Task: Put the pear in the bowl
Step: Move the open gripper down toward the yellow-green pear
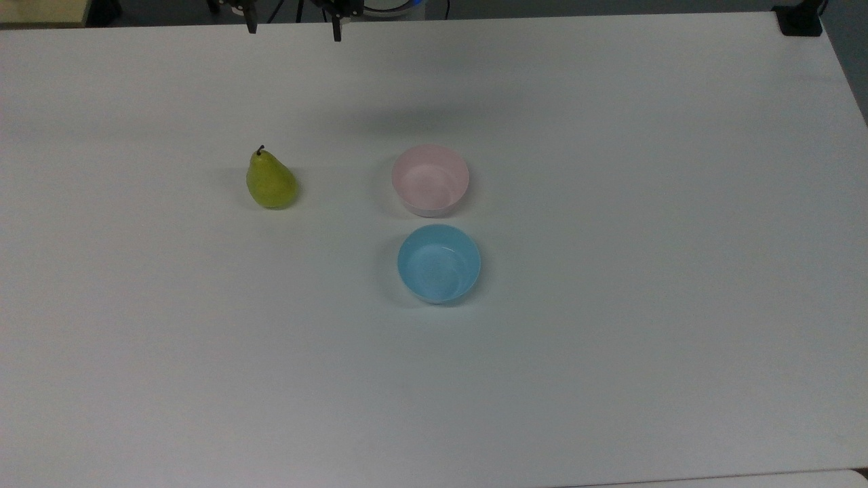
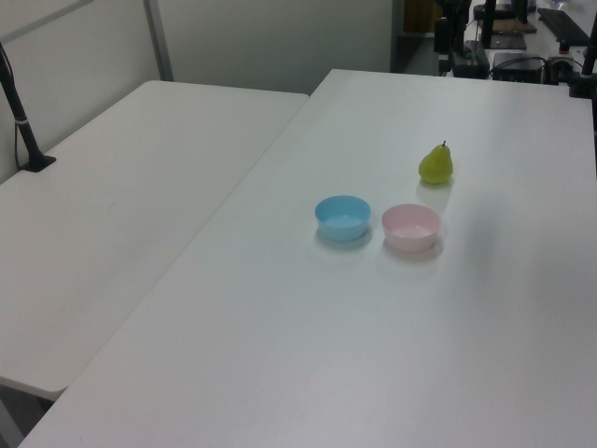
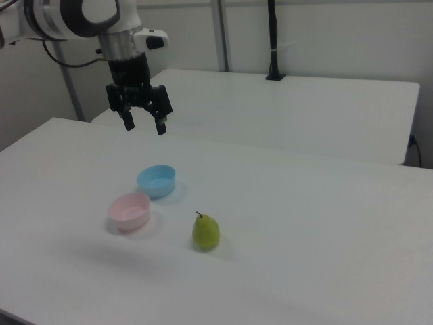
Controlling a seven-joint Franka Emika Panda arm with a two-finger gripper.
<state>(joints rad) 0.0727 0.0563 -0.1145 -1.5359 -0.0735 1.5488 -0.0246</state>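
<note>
The yellow-green pear [image 1: 270, 181] [image 2: 436, 164] [image 3: 206, 232] stands upright on the white table, dark stem up. To the top view's right of it sits the pale pink bowl [image 1: 430, 179] [image 2: 410, 227] [image 3: 130, 210], holding nothing. My gripper [image 3: 144, 124] [image 1: 293, 30] hangs open high above the table, well apart from both, with nothing between its fingers. In the top view its two fingertips poke in at the upper edge.
A light blue bowl [image 1: 439, 263] [image 2: 342, 217] [image 3: 157, 180] sits right beside the pink one. A second white table [image 2: 121, 196] adjoins this one. A black post [image 2: 20, 112] is clamped to that second table's far edge.
</note>
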